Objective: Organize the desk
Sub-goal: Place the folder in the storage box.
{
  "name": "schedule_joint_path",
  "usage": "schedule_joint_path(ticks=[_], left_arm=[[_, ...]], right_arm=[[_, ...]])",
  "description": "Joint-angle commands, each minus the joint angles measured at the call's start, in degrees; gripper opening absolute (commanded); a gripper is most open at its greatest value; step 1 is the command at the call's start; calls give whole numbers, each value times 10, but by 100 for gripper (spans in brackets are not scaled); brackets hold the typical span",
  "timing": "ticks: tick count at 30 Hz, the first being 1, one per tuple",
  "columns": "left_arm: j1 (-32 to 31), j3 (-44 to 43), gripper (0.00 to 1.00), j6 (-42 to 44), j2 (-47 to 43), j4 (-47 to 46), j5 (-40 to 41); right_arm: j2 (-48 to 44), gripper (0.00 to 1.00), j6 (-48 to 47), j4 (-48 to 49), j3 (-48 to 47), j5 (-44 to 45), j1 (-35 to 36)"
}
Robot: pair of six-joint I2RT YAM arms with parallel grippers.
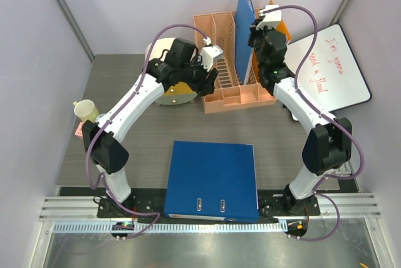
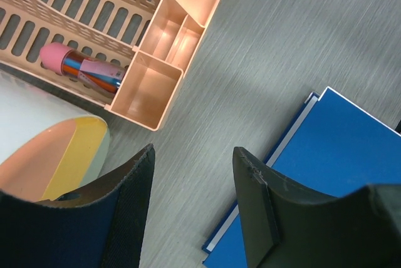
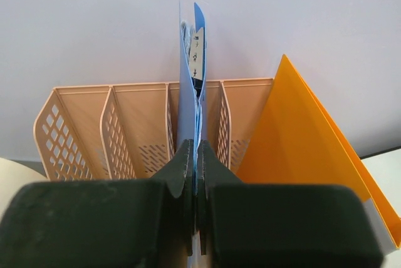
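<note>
Right wrist view: right gripper [image 3: 195, 155] jaws are pinched on a blue folder [image 3: 186, 80] upright in a rack [image 3: 135, 118] slot. Left gripper [image 2: 191, 199] jaws are spread, empty, above the desk [image 2: 282, 49] bearing the rack. If the folder is released askew, it may be toppled against a divider.

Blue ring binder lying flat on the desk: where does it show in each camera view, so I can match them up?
Top external: blue ring binder lies flat at the near edge of the desk, centred between the arm bases.
Left wrist: lower right part of the picture.
Right wrist: not in it.
Shared landmark: the peach organizer, in all three views, holding the upright blue folder.
</note>
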State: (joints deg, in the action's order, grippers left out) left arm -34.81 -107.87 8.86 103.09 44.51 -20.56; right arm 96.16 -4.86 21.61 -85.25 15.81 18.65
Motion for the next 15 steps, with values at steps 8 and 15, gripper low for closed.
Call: schedule_joint_path(ticks=[8, 15], left_arm=[[2, -3, 54, 7, -34, -23, 17], [3, 15, 54, 13, -53, -39, 29]], right_arm=[[-2, 1, -2, 96, 38, 52, 2], [-60, 1, 29, 77, 144, 101, 2]])
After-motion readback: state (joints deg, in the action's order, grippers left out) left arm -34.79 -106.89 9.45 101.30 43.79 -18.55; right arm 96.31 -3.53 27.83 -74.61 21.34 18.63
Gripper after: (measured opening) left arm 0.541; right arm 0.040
